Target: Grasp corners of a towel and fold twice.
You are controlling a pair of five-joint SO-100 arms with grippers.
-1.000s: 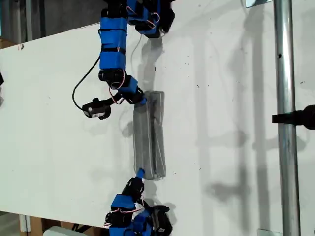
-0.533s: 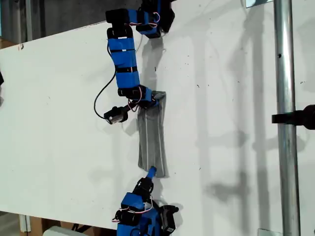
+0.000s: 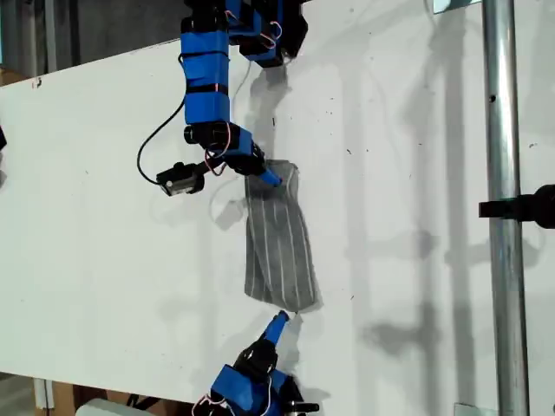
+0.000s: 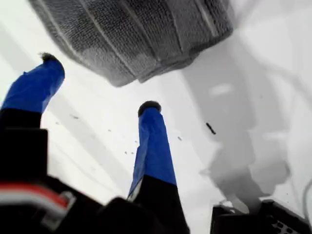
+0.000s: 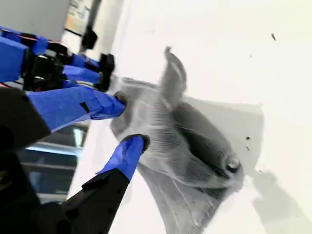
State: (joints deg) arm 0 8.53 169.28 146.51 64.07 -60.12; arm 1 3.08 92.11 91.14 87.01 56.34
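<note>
The grey white-striped towel (image 3: 277, 247) lies folded into a long strip in the middle of the white table (image 3: 104, 243). My second gripper (image 3: 270, 179) is at the strip's far corner, and the second wrist view shows it (image 5: 127, 119) shut on bunched towel cloth (image 5: 195, 146). My first gripper (image 3: 279, 322) sits just off the strip's near end. In the first wrist view this gripper (image 4: 100, 83) is open with nothing between its fingers. The folded towel edge (image 4: 136, 34) lies a short way ahead of it.
A vertical metal pole (image 3: 501, 217) with a black clamp (image 3: 525, 208) runs down the exterior view's right. A black camera (image 3: 178, 179) and its cable hang beside the second arm. The table's edge slants along the exterior view's left and bottom.
The towel strip has spread wider and shifted toward the exterior view's right. My first gripper has let go of the near end and drawn back. My second gripper stays on the far corner.
</note>
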